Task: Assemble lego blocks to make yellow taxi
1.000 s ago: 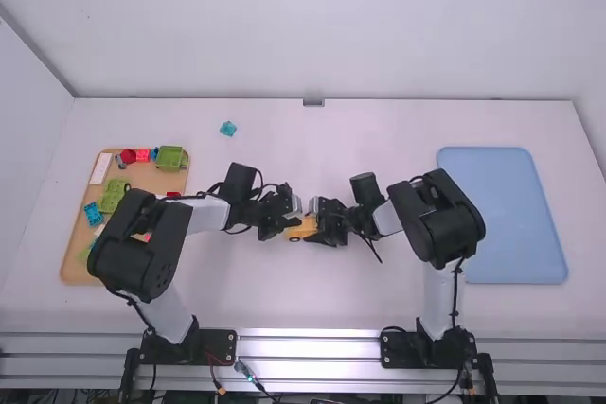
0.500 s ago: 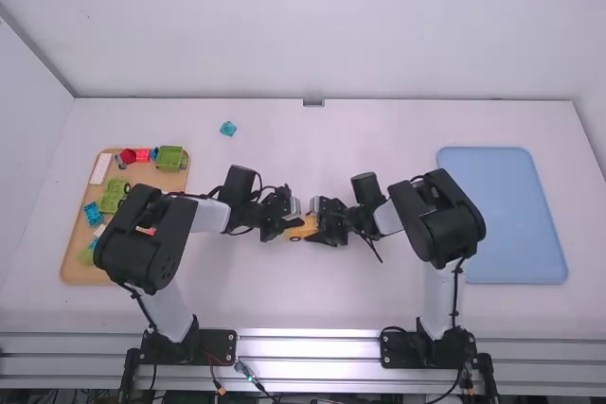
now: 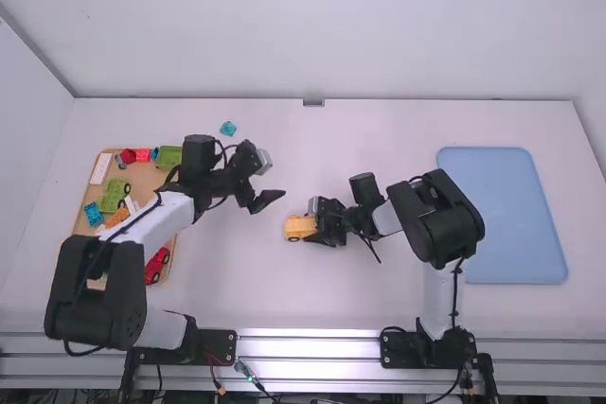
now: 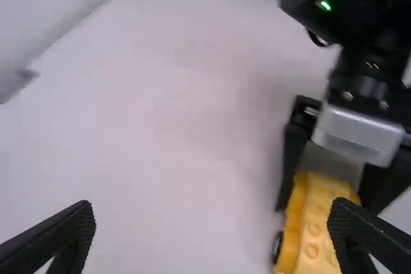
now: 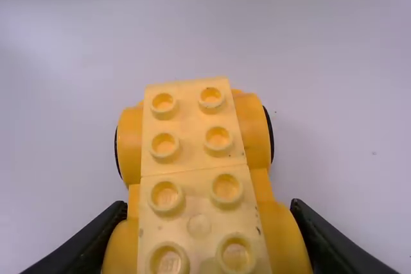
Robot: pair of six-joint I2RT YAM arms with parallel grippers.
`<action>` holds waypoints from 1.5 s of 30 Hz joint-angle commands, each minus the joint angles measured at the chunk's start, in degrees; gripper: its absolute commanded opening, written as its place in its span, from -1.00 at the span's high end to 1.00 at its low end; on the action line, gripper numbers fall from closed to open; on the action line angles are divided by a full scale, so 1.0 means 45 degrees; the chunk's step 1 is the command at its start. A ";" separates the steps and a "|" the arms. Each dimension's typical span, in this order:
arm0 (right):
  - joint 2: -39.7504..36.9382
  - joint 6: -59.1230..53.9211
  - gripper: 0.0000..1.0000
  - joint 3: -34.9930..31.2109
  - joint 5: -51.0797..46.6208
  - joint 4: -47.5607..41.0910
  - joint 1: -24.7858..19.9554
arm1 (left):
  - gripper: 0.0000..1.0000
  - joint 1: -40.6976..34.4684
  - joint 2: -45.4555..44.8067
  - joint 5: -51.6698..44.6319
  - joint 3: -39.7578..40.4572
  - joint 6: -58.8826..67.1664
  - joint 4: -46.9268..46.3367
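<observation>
My right gripper [image 3: 322, 222] is shut on the near end of a yellow toy car [image 3: 297, 226] at the table's middle. In the right wrist view the yellow car [image 5: 196, 158] stretches forward between the fingers of my right gripper [image 5: 209, 239], studs facing the camera and black wheels at its sides. Up and to the left of the car, my left gripper [image 3: 270, 203] stands open over bare table. From the left wrist, my left gripper [image 4: 212, 232] has widely parted fingers, and the yellow car [image 4: 314, 229] shows behind one of them.
A wooden tray [image 3: 80, 243] at the left holds several blocks, including a green one [image 3: 169, 157], an orange one [image 3: 117, 219] and a red car [image 3: 156, 267]. A teal block [image 3: 228, 128] lies farther back. A blue mat [image 3: 502, 215] is at the right.
My left gripper has opened and moved up and to the left. The right arm and the car have stayed in place.
</observation>
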State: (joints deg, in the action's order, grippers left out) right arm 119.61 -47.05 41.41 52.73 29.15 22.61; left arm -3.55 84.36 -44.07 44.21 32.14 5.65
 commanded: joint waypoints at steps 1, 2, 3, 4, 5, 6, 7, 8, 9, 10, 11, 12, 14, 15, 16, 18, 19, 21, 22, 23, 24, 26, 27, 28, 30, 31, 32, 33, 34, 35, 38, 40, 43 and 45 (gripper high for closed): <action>0.0131 0.1044 0.04 0.0141 -0.1122 0.0117 0.0039 | -0.98 0.0345 -0.0656 0.1787 -0.0029 -0.3220 -0.0384; 0.0131 0.1180 0.03 0.0141 -0.1224 0.0151 0.0039 | -0.98 0.0413 -0.0763 0.2103 -0.0029 -0.3643 -0.0476; 0.0126 0.1297 0.03 0.0141 -0.1428 0.0146 0.0044 | -0.98 0.0510 -0.0918 0.2603 -0.0029 -0.4294 -0.0549; 0.0063 0.1423 0.01 0.0146 -0.1656 0.0083 0.0063 | -0.98 0.0675 -0.1117 0.3429 -0.0029 -0.5450 -0.0704; 0.0039 0.1501 0.00 0.0151 -0.1787 0.0092 0.0097 | -0.98 0.0772 -0.1239 0.3847 -0.0024 -0.5979 -0.0816; -0.0005 0.1511 -0.02 0.0151 -0.1880 0.0087 0.0121 | -0.98 0.0860 -0.1326 0.4153 -0.0029 -0.6285 -0.0903; -0.0024 0.1501 -0.03 0.0141 -0.2040 0.0053 0.0146 | -0.98 0.0952 -0.1438 0.4483 -0.0029 -0.6547 -0.1039; -0.0126 0.1491 -0.04 0.0141 -0.2210 -0.0024 0.0185 | -0.98 0.1069 -0.1593 0.4823 -0.0029 -0.6615 -0.1292; -0.0194 0.1496 -0.06 0.0141 -0.2346 -0.0097 0.0175 | -0.98 0.1107 -0.1637 0.5051 -0.0024 -0.6620 -0.1399; -0.0287 0.1477 -0.09 0.0141 -0.2424 -0.0228 0.0180 | -0.98 0.1141 -0.1656 0.5270 -0.0024 -0.6630 -0.1462; -0.0345 0.1447 -0.12 0.0141 -0.2463 -0.0287 0.0180 | -0.98 0.1146 -0.1656 0.5391 -0.0024 -0.6630 -0.1506; -0.0432 0.1467 -0.25 0.0136 -0.2506 -0.0364 0.0180 | -0.98 0.1146 -0.1656 0.5644 -0.0024 -0.6630 -0.1583; -0.0709 0.1200 -0.73 0.0146 -0.2506 -0.0884 0.0121 | -0.98 0.1093 -0.1656 0.6363 -0.0024 -0.6892 -0.1889; -0.0733 0.1171 -0.80 0.0146 -0.2511 -0.0923 0.0117 | -0.98 0.1093 -0.1656 0.6445 -0.0024 -0.6970 -0.1904; -0.0952 0.1107 -0.94 0.0141 -0.2506 -0.1336 0.0058 | -0.98 0.1093 -0.1656 0.7023 -0.0024 -0.7461 -0.2021; -0.1307 0.0996 -0.98 0.0141 -0.2506 -0.1938 -0.0053 | -0.98 0.1088 -0.1656 0.7762 -0.0019 -0.8014 -0.2220; -0.1676 0.0787 -0.98 0.0141 -0.2550 -0.2487 -0.0165 | -0.98 0.1112 -0.1656 0.8587 0.0039 -0.8582 -0.2531; -0.2225 0.0724 -0.98 0.0141 -0.2973 -0.3196 -0.0219 | -0.98 0.1273 -0.1666 0.9452 0.0194 -0.9452 -0.3118; -0.2603 0.0738 -0.98 0.0141 -0.3424 -0.3633 -0.0219 | -0.99 0.1399 -0.1671 0.9802 0.0325 -0.9991 -0.3560; -0.2803 0.0729 -0.98 0.0141 -0.3696 -0.3847 -0.0219 | -0.98 0.1481 -0.1681 0.9942 0.0408 -1.0234 -0.3832; -0.3439 0.0738 -0.98 0.0141 -0.4522 -0.4454 -0.0214 | -0.98 0.1787 -0.1705 1.0088 0.0670 -1.0734 -0.4643; -0.4284 0.0738 -0.98 0.0141 -0.5489 -0.5100 -0.0165 | -0.98 0.2404 -0.1705 0.9962 0.1132 -1.0953 -0.5901; -0.4473 0.0733 -0.98 0.0141 -0.5697 -0.5231 -0.0151 | -0.98 0.2550 -0.1705 0.9947 0.1224 -1.0953 -0.6149; -0.4677 0.0733 -0.98 0.0146 -0.5906 -0.5319 -0.0121 | -0.98 0.2715 -0.1705 0.9957 0.1316 -1.0958 -0.6387; -0.5464 0.0738 -0.98 0.0141 -0.6693 -0.5663 0.0039 | -0.98 0.3512 -0.1705 1.0025 0.1637 -1.0962 -0.7193; -0.5712 0.0743 -0.98 0.0141 -0.6897 -0.5717 0.0078 | -0.98 0.3813 -0.1705 1.0059 0.1729 -1.0982 -0.7427; -0.6037 0.0724 -0.98 0.0141 -0.7145 -0.5809 0.0136 | -0.98 0.4313 -0.1705 1.0044 0.1855 -1.1200 -0.7732; -0.6144 0.0704 -0.98 0.0141 -0.7203 -0.5838 0.0160 | -0.98 0.4522 -0.1705 1.0049 0.1904 -1.1332 -0.7830; -0.6314 0.0685 -0.98 0.0141 -0.7334 -0.5872 0.0194 | -0.98 0.4940 -0.1705 1.0054 0.1996 -1.1545 -0.7995; -0.6494 0.0690 -0.98 0.0141 -0.7461 -0.5872 0.0272 | -0.98 0.5547 -0.1700 1.0054 0.2069 -1.1662 -0.8131; -0.6703 0.0685 -0.98 0.0141 -0.7446 -0.5867 0.0321 | -0.98 0.6577 -0.1651 1.0341 0.2166 -1.1827 -0.8208; -0.6795 0.0685 -0.98 0.0141 -0.7451 -0.5872 0.0321 | -0.98 0.7524 -0.1438 1.0715 0.2370 -1.1885 -0.8204; -0.6795 0.0680 -0.98 0.0141 -0.7451 -0.5799 0.0311 | -0.98 0.8466 -0.0874 1.0564 0.2977 -1.1196 -0.8689; -0.6795 0.0699 -0.98 0.0141 -0.7548 -0.5649 0.0257 | -0.98 0.8942 -0.0403 1.0574 0.3526 -1.0802 -0.9272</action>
State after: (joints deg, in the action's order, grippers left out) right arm 90.30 -43.94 42.19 19.22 3.46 23.88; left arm 34.70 80.23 2.90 56.99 -18.94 -35.14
